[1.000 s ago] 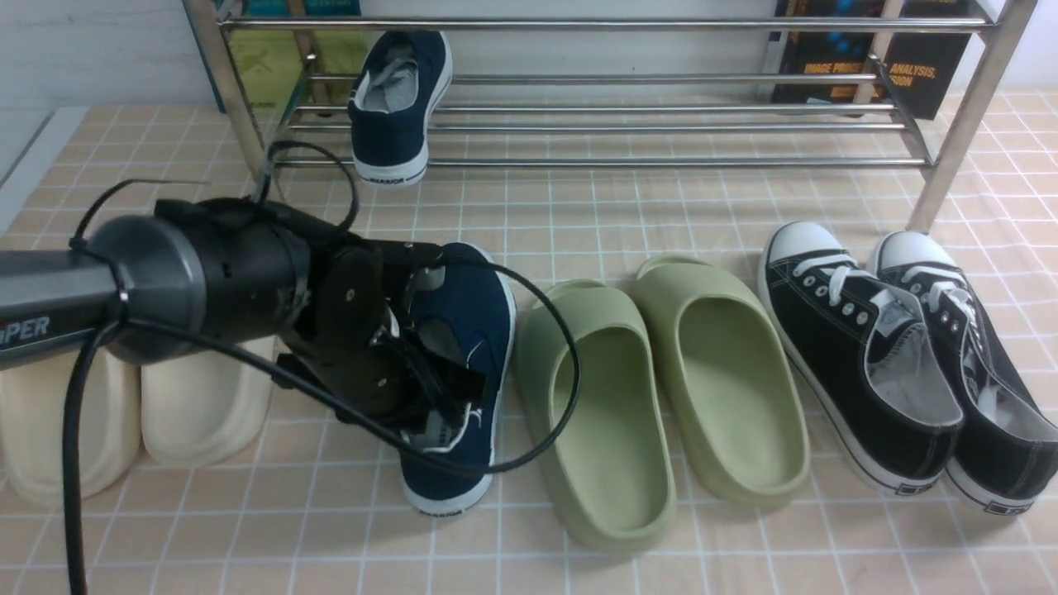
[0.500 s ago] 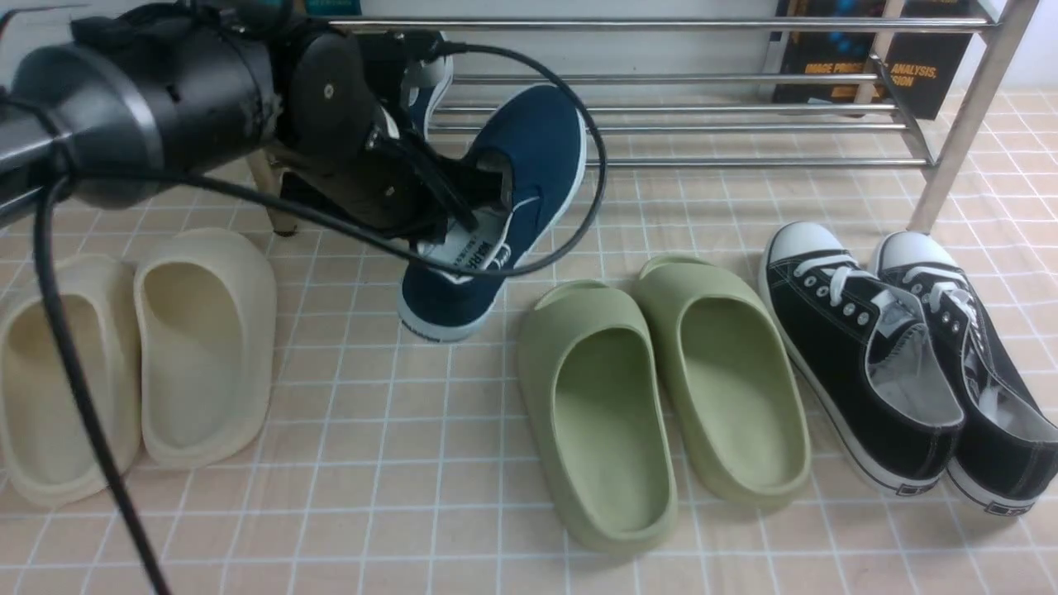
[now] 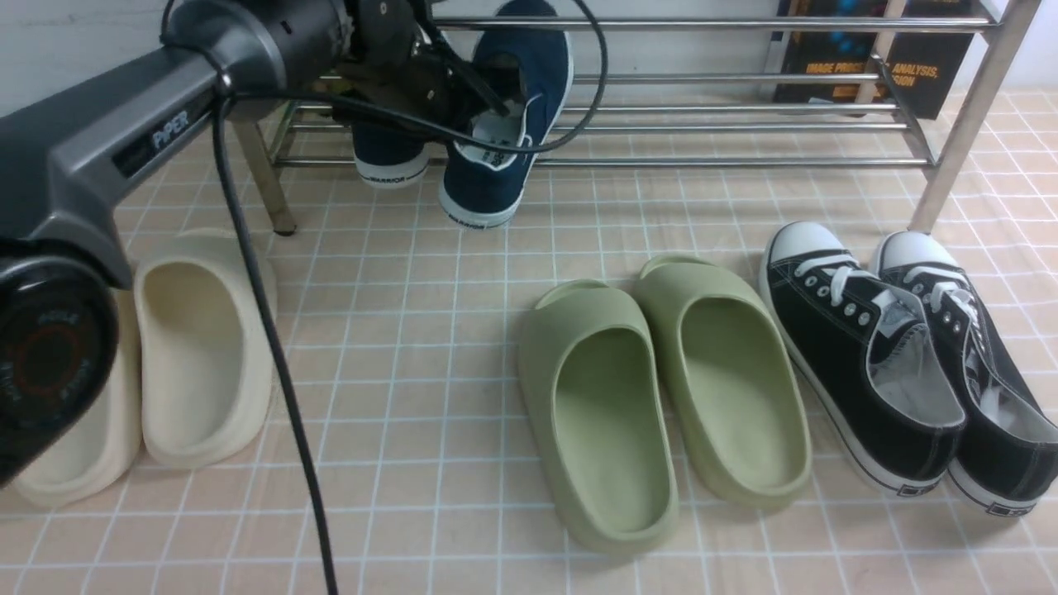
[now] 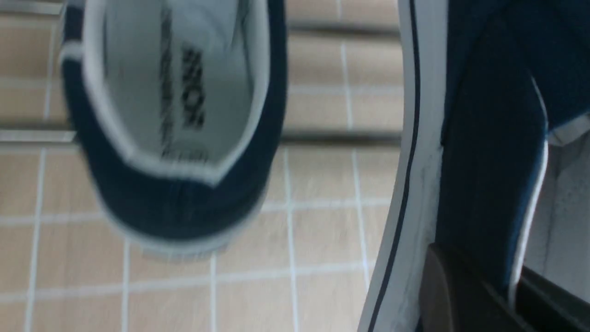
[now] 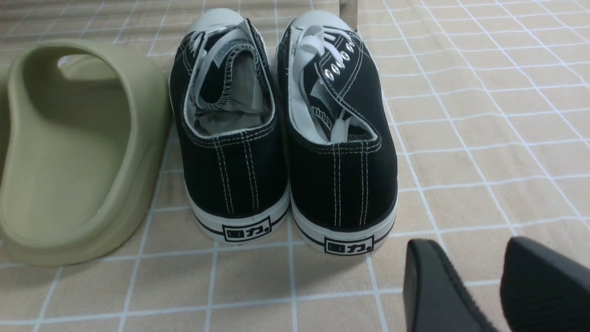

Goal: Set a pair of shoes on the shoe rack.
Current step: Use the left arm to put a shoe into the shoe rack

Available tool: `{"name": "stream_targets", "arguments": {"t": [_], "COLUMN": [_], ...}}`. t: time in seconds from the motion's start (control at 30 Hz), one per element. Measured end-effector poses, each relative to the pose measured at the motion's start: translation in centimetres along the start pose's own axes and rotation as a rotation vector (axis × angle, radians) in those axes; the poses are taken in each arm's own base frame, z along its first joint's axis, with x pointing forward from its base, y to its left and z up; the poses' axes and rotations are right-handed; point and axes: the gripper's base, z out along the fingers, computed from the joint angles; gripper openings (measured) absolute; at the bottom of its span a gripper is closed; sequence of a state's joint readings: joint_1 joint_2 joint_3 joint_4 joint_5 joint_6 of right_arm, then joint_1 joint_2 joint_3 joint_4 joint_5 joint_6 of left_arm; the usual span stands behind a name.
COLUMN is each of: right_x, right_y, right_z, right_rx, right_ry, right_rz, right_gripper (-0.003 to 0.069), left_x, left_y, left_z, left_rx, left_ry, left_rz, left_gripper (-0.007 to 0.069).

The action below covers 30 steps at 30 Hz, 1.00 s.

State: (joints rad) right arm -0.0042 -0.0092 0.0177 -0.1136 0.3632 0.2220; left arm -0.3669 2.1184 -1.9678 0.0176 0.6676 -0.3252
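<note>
Racked navy shoe (image 3: 387, 157) heel: WARRIOR; left arm (image 3: 99, 165): PIPER.

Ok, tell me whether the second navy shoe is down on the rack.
Not down: the navy shoe hangs tilted, toe up, in the left gripper at the rack.

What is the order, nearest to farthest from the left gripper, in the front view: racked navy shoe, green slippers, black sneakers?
1. Navy shoe on the rack, beside the left gripper holding the other navy shoe.
2. Green slippers, in the middle.
3. Black sneakers, far right.
</note>
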Motion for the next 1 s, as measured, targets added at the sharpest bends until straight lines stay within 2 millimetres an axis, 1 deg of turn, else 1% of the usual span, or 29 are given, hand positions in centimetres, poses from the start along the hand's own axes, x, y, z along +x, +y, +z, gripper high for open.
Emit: {"name": "stream_targets", "arguments": {"t": [0.03,0.07,0.2,0.23,0.37,0.43,0.47,0.5,0.53,0.6,0.63,0.67,0.7,0.73,0.77,0.83,0.93,1.0], "right_x": [0.0,0.0,0.0,0.0,0.0,0.0,0.0,0.0,0.0,0.0,0.0,0.0,0.0,0.0,0.0,0.0,0.0,0.0], "right_y": [0.0,0.0,0.0,0.0,0.0,0.0,0.0,0.0,0.0,0.0,0.0,0.0,0.0,0.0,0.0,0.0,0.0,0.0], "right_z": [0.0,0.0,0.0,0.0,0.0,0.0,0.0,0.0,0.0,0.0,0.0,0.0,0.0,0.0,0.0,0.0,0.0,0.0], "right_rx": [0.0,0.0,0.0,0.0,0.0,0.0,0.0,0.0,0.0,0.0,0.0,0.0,0.0,0.0,0.0,0.0,0.0,0.0], "right_ry": [0.0,0.0,0.0,0.0,0.0,0.0,0.0,0.0,0.0,0.0,0.0,0.0,0.0,0.0,0.0,0.0,0.0,0.0], "right_rz": [0.0,0.0,0.0,0.0,0.0,0.0,0.0,0.0,0.0,0.0,0.0,0.0,0.0,0.0,0.0,0.0,0.0,0.0], "right_gripper": [0.024,0.024,0.024,0.024,0.024,0.024,0.024,0.024,0.024,0.024,0.024,0.024,0.024,0.024,0.024,0.024,0.024,0.024], "left_x": [-0.1,-0.1,0.8,1.0,0.3,-0.2,-0.4,-0.4,-0.6,-1.0,-1.1,-1.5,-1.8,-1.9,-2.5,-2.7,-2.4,-1.9], "left_y": [0.0,0.0,0.3,0.5,0.5,0.3,0.3,0.3,0.2,0.3,0.2,0.3,0.2,0.2,0.2,0.2,0.3,0.3], "left_z": [0.4,1.3,4.1,4.6,4.8,4.6,4.5,4.5,4.1,3.0,2.7,1.3,0.2,-0.1,-2.2,-4.2,-6.3,-6.9], "left_rx": [0.003,0.006,-0.003,-0.008,0.001,0.01,0.011,0.012,0.008,-0.009,-0.011,-0.035,-0.045,-0.047,-0.068,-0.094,-0.116,-0.111], "left_ry": [-0.009,-0.017,-0.031,-0.042,-0.126,-0.168,-0.181,-0.184,-0.184,-0.169,-0.171,-0.146,-0.141,-0.139,-0.12,-0.075,0.011,0.086], "left_rz": [-0.005,-0.018,-0.049,-0.054,-0.065,-0.055,-0.049,-0.05,-0.046,-0.039,-0.036,-0.018,-0.004,0.0,0.036,0.081,0.151,0.18], "left_gripper": [0.003,0.0031,0.0043,0.0056,0.0117,0.0164,0.02,0.0206,0.0255,0.0309,0.0309,0.0331,0.0335,0.0335,0.0329,0.0297,0.0204,0.0132]}}
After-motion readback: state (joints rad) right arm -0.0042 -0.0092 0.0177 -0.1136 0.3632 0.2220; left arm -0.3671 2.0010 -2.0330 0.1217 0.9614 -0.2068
